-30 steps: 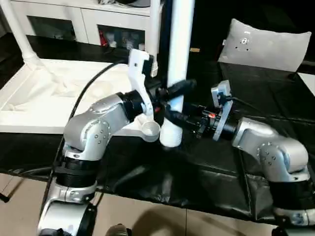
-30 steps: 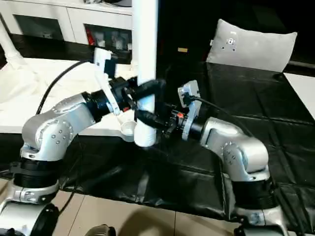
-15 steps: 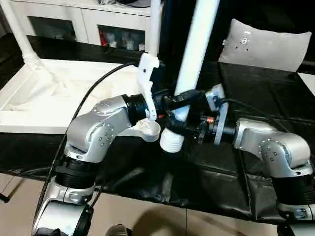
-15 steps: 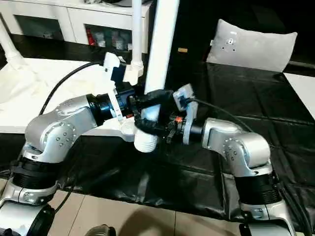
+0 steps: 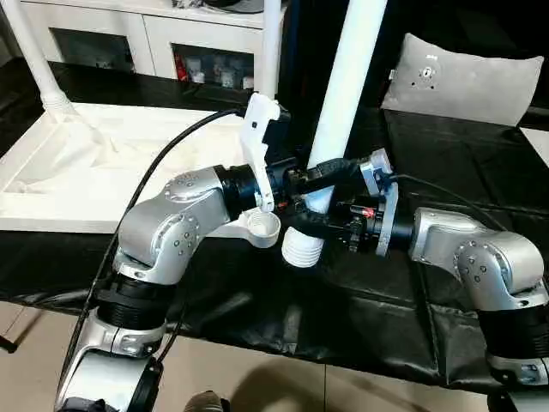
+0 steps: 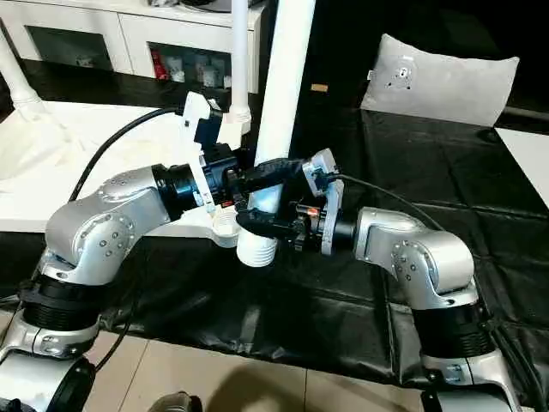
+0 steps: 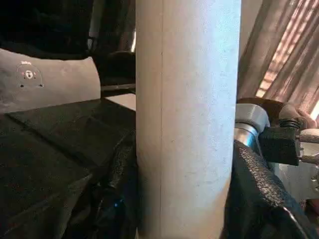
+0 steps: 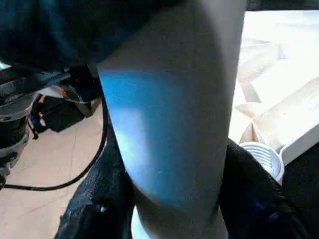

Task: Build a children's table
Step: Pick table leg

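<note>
The children's table top (image 5: 103,163) lies upside down at the left, with a round corner socket (image 5: 262,227) at its near corner. Two legs stand in it, one at the far left (image 5: 30,56) and one at the back corner (image 5: 272,43). A third white leg (image 5: 347,77) is held off the surface, its top leaning right and its threaded end (image 5: 302,249) just right of the socket. My left gripper (image 5: 319,182) is shut on this leg (image 7: 187,119). My right gripper (image 5: 306,225) grips it just below, its fingers (image 8: 249,199) pressed on both sides of the leg (image 8: 169,124).
A black cloth (image 5: 343,318) covers the work surface under and to the right of the arms. A grey cushion (image 5: 463,77) lies at the back right, a white cabinet (image 5: 146,34) stands behind, and a flat white board (image 5: 536,137) shows at the right edge.
The held leg has tipped from upright to leaning right at the top. My right gripper has narrowed until its fingers press on the leg. The left grip is unchanged.
</note>
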Tool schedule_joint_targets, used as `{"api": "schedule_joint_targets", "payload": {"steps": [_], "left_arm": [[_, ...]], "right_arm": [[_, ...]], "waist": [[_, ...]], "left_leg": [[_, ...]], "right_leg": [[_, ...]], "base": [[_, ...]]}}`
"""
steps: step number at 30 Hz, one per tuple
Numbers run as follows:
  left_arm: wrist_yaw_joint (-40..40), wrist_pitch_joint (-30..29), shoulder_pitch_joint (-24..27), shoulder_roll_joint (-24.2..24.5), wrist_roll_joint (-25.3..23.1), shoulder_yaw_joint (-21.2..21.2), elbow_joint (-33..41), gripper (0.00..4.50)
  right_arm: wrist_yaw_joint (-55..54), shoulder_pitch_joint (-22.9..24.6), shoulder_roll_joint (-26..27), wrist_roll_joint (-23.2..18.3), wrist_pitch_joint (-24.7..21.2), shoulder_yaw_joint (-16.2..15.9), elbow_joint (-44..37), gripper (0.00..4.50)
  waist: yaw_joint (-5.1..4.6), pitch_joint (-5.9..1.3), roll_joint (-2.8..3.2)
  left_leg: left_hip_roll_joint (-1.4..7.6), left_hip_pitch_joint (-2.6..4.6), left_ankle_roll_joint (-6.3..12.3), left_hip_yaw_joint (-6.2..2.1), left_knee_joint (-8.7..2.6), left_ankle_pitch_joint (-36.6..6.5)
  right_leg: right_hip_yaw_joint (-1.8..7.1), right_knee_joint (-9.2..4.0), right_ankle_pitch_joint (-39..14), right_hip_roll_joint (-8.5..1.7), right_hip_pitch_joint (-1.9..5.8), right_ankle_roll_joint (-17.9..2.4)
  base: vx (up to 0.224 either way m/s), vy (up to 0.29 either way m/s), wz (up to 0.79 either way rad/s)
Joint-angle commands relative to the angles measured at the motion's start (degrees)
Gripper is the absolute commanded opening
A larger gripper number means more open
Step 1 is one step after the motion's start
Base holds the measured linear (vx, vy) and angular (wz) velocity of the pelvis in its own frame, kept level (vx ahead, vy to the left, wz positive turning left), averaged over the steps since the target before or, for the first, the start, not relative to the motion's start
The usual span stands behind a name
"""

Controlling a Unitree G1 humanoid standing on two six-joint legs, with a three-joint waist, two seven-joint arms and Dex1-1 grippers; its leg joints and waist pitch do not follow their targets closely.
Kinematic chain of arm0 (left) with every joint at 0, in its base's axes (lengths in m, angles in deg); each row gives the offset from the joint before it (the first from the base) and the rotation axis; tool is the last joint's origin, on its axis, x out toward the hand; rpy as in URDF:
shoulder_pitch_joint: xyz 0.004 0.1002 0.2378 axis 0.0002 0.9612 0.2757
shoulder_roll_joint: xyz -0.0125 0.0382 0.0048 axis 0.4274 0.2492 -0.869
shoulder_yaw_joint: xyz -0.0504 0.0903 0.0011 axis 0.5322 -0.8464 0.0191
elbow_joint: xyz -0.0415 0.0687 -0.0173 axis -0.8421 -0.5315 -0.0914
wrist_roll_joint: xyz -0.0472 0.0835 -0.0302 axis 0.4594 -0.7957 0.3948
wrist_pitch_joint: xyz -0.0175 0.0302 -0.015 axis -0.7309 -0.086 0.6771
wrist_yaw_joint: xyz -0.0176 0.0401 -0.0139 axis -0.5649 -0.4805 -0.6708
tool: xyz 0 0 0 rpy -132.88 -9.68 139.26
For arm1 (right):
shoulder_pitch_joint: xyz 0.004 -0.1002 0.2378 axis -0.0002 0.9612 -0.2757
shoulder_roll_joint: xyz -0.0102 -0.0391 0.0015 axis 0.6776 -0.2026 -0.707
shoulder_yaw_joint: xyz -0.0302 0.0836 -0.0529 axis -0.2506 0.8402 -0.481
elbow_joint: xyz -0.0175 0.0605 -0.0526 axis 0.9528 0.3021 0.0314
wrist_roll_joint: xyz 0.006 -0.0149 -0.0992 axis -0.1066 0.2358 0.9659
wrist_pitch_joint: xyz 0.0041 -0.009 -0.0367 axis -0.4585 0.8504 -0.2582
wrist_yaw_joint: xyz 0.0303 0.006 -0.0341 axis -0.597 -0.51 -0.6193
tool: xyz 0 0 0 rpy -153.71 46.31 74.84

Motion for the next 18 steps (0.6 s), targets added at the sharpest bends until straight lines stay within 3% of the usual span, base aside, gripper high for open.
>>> {"api": "schedule_joint_targets", "payload": {"steps": [1, 9, 14, 18], "left_arm": [[-1.87, 0.76, -1.35, -0.49, 0.16, -1.17, 1.55, 1.88], [-2.15, 0.78, -1.41, -0.25, -0.06, -1.17, 1.40, 1.88], [-2.25, 0.65, -1.40, -0.25, -0.07, -1.09, 1.57, 1.88], [-2.02, 0.58, -1.51, -0.44, -0.07, -0.85, 1.43, 1.88]], "right_arm": [[0.12, 0.79, -0.80, 1.51, 0.06, -1.55, -0.19, 2.55], [0.46, 0.84, -0.93, 1.81, 0.81, -1.85, -0.09, 3.16], [0.51, 0.73, -0.94, 2.09, 1.48, -2.38, 0.24, 3.16], [0.26, 0.58, -0.46, 2.15, 1.62, -1.87, 0.84, 2.81]], "waist": [[0.01, -5.02, -0.78], [0.03, -4.99, -0.79], [0.03, -5.02, -0.85], [0.00, -5.02, -0.86]], "left_leg": [[0.64, 1.82, -1.91, 0.28, -3.15, -6.63], [0.65, 1.86, -1.84, 0.28, -3.18, -7.10], [0.65, 1.84, -1.60, 0.28, -3.16, -6.93], [0.64, 1.88, -1.44, 0.31, -3.14, -7.04]], "right_leg": [[0.83, -4.24, 0.13, -3.39, 1.65, -10.66], [0.81, -4.30, -0.60, -3.43, 1.63, -10.79], [0.80, -4.24, -0.33, -3.45, 1.65, -10.90], [0.79, -4.24, -0.20, -3.41, 1.61, -11.05]], "base": [[0.000, 0.000, 0.00], [0.000, 0.000, 0.00], [0.000, 0.000, 0.00], [0.000, 0.000, 0.00]]}}
